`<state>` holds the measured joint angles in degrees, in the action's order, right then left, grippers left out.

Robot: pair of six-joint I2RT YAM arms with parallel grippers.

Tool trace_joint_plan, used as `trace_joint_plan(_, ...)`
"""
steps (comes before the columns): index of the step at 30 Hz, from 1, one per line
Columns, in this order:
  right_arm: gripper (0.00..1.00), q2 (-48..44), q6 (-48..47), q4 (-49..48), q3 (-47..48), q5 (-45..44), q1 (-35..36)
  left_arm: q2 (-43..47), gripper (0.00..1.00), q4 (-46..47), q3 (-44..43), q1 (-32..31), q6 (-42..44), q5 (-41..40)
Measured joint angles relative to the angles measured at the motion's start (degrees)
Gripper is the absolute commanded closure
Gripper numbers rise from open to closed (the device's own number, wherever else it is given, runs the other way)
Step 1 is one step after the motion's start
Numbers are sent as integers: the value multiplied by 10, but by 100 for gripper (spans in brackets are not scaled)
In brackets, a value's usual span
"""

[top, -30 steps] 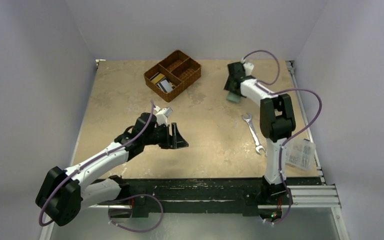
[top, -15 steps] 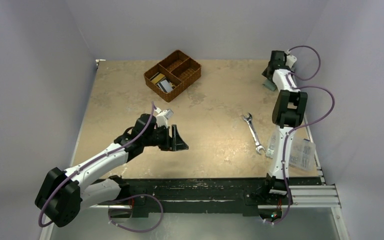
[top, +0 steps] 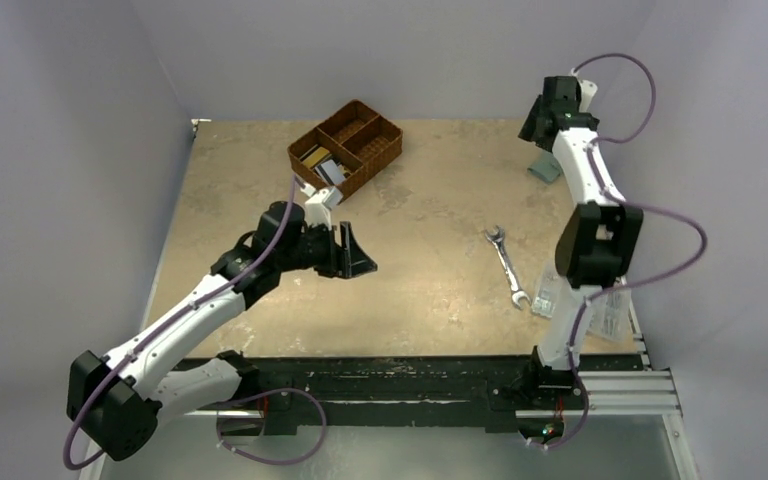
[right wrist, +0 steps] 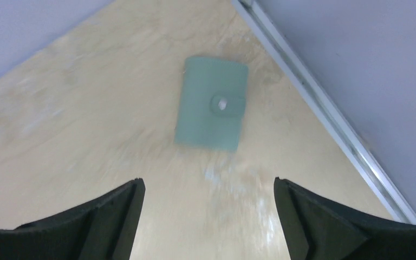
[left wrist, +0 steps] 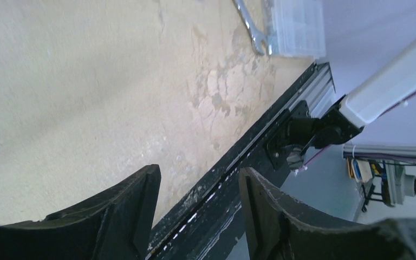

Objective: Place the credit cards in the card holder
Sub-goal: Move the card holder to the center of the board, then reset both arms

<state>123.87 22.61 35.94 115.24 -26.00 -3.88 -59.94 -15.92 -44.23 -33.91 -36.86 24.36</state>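
Teal-green flat card holder (right wrist: 211,103) lies shut, far right on the tan table (top: 430,290). Above it hovers the right gripper (right wrist: 207,184), jaws wide, empty. The left gripper (left wrist: 199,173), mid-table, is part-open and empty. Thin plastic credit cards (top: 325,165) sit in the brown wicker basket (top: 362,104).

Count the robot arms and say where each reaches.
2. The left arm hovers over the table, left of centre; the right arm stretches to the far right corner above the wallet.

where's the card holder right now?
In the top view, the card holder lies flat at the table's far right, near the rail, beneath the open right gripper.
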Motion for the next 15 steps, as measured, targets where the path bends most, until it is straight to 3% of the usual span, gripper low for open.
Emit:
trace_joint_plan(5, 1, -313, -13, -19, -195, 30, 119, 13, 38, -42, -103, 8, 21, -38)
trace_joint_plan(8, 1, -536, -12, -56, -313, 123, 199, 20, 36, -66, -181, 9, 36, -66)
trace_joint_plan(12, 1, -753, -9, -67, -387, 174, 172, 50, 27, -70, -271, 9, 63, -107)
trace_joint_plan(15, 1, -847, -9, -53, -388, 195, 166, 80, 25, -68, -325, 9, 93, -138)
